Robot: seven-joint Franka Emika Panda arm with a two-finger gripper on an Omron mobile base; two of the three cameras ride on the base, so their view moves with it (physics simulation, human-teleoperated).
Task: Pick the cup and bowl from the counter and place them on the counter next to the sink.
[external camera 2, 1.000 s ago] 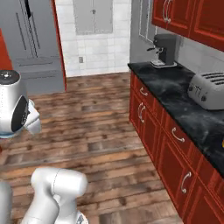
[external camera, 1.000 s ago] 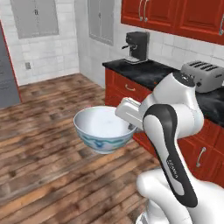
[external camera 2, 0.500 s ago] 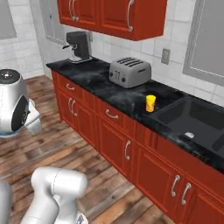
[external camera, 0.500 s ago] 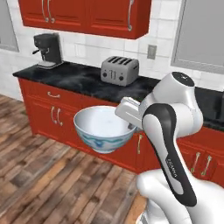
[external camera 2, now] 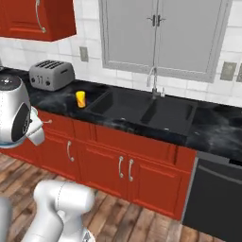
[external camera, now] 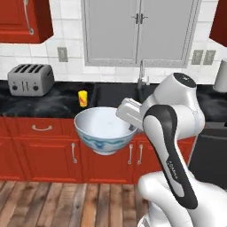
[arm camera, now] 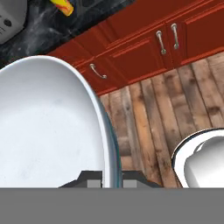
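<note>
My gripper (external camera: 131, 126) is shut on the right rim of the bowl (external camera: 103, 128), a wide white bowl with blue-grey bands, held level in the air in front of the red cabinets. In the hand view the bowl (arm camera: 48, 127) spreads over the left side, its rim pinched between my fingertips (arm camera: 94, 183). The small yellow cup (external camera: 82, 98) stands on the black marble counter (external camera: 44, 103), just left of the sink (external camera: 119, 95). From the right base view, the cup (external camera 2: 81, 99) sits beside the sink (external camera 2: 142, 109), and it also appears in the hand view (arm camera: 64, 6).
A silver toaster (external camera: 30, 80) (external camera 2: 51, 74) stands on the counter left of the cup. A faucet (external camera 2: 153, 81) rises behind the sink. A black appliance front (external camera 2: 212, 194) lies to the right of the red cabinets. Wooden floor stretches below.
The whole scene has swung as the base turned: the coffee machine has left the views and the sink now lies ahead. The bowl stays in my shut gripper as before.
</note>
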